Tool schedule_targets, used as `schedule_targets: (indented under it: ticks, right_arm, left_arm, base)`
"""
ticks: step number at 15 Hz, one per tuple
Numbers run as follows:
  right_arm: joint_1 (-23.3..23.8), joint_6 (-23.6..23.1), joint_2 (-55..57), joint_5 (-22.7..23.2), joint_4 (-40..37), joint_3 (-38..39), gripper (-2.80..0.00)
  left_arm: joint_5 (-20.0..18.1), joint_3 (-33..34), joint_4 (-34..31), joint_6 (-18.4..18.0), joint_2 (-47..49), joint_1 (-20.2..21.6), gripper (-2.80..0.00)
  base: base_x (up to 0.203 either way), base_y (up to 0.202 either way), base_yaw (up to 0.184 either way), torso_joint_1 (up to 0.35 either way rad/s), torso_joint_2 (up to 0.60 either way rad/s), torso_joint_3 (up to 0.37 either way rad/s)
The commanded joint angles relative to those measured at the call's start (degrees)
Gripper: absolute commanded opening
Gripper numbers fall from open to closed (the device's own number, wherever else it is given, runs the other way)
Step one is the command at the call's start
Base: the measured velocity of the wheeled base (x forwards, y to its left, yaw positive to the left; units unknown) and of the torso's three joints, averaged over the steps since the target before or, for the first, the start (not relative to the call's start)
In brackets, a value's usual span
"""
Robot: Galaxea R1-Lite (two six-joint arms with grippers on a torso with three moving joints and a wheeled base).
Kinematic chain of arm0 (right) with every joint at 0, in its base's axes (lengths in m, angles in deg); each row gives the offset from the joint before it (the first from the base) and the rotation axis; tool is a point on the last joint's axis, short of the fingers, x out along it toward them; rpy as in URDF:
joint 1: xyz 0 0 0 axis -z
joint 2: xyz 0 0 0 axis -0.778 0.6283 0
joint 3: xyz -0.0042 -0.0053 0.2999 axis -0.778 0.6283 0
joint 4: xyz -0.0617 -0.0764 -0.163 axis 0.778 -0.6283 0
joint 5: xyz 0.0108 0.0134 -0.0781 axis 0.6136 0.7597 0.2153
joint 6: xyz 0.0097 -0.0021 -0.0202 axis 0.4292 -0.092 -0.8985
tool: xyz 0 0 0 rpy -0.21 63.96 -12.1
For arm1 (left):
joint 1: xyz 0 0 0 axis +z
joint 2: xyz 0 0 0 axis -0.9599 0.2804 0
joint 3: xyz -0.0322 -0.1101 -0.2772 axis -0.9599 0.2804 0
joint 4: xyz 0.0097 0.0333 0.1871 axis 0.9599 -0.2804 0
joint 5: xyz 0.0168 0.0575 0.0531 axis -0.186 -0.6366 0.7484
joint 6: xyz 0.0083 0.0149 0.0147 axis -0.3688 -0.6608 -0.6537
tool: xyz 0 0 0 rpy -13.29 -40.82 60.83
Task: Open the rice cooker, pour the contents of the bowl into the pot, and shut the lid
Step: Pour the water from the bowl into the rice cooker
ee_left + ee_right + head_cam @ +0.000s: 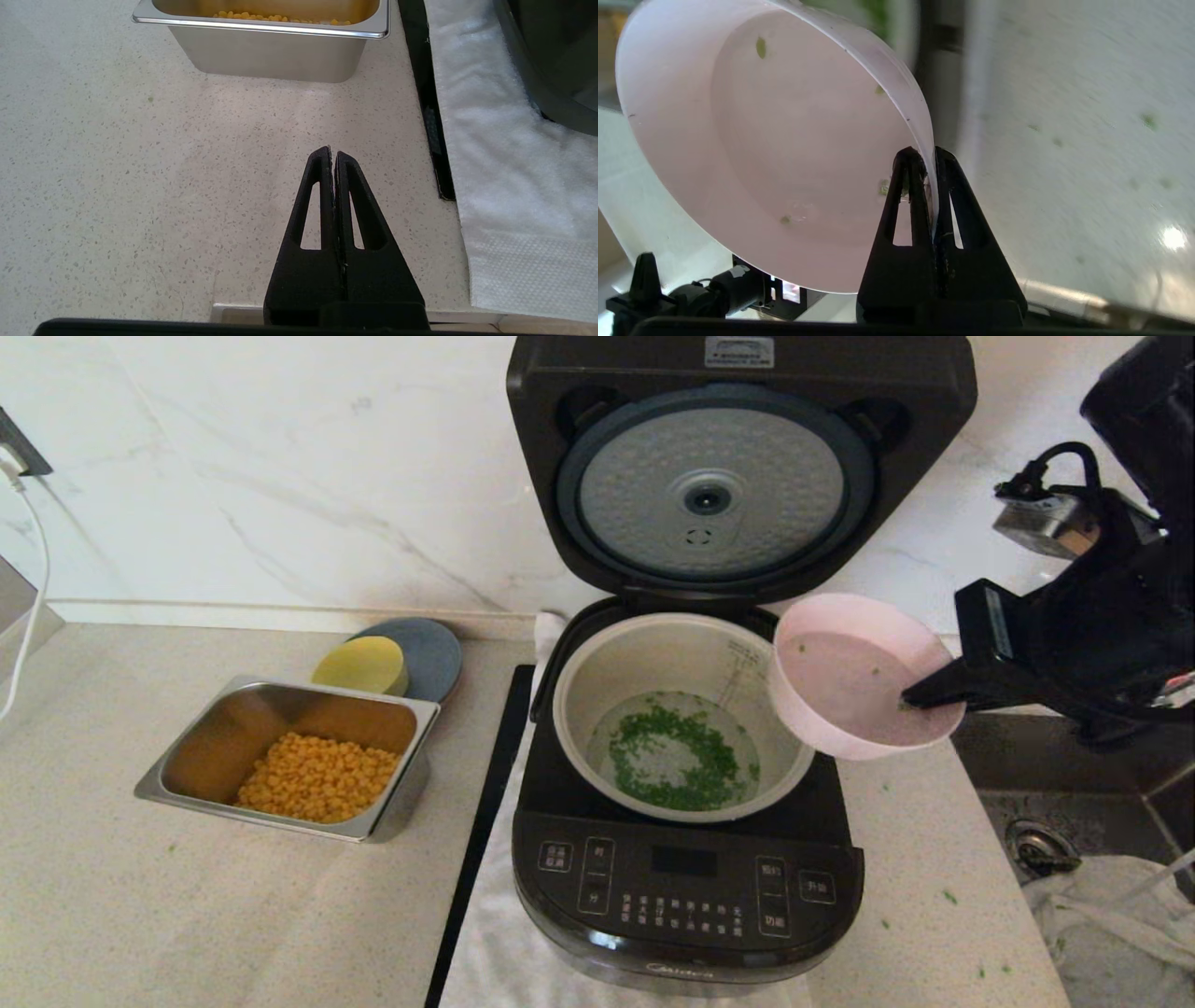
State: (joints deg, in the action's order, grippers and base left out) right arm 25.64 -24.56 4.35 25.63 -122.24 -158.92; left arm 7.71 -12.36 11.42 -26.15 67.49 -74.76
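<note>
The dark rice cooker [686,887] stands with its lid [719,499] raised, the dimpled silver underside facing me. Chopped green herbs [677,761] lie in a ring on the floor of the grey pot [597,709]. My right gripper [920,698] [928,154] is shut on the rim of the pale pink bowl [845,677] [775,140], held tilted beside the pot's right edge. Only a few green flecks cling to the bowl's pinkish inside. My left gripper [332,154] is shut on nothing, low over the counter near the front edge.
A steel tray of corn [187,775] [275,51] sits left of the cooker, a yellow dish [362,665] on a grey plate behind it. A white cloth [504,163] lies under the cooker beside a black strip [485,812]. A sink [1064,821] lies at right.
</note>
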Motion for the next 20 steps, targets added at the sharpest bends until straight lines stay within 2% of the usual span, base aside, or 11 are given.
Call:
schedule_targets:
  ticks: [1,3,7,13,20]
  right_arm:
    - [-4.07,0.58,5.12,-1.98,-0.22,-4.65,-2.8]
    - [-6.7,1.32,8.17,-4.05,0.32,-7.3,-2.8]
    - [-10.55,1.41,11.5,-6.87,5.74,-7.46,-2.8]
    - [-12.86,1.66,14.93,-12.43,11.64,-7.4,-2.8]
    - [-15.7,1.94,18.52,-24.72,18.07,-7.37,-2.8]
  left_arm:
    - [-0.02,0.0,-0.01,-0.04,-0.06,-0.01,-2.8]
    - [-0.02,0.0,-0.01,-0.04,-0.06,-0.01,-2.8]
    - [-0.02,0.0,-0.01,-0.04,-0.06,-0.01,-2.8]
    - [-0.02,0.0,-0.01,-0.04,-0.06,-0.01,-2.8]
    - [-0.02,0.0,-0.01,-0.04,-0.06,-0.01,-2.8]
  base:
    - [0.0,0.0,0.0,0.0,0.0,0.0]
    - [0.0,0.0,0.0,0.0,0.0,0.0]
    - [0.0,0.0,0.0,0.0,0.0,0.0]
    - [0.0,0.0,0.0,0.0,0.0,0.0]
    - [0.0,0.0,0.0,0.0,0.0,0.0]
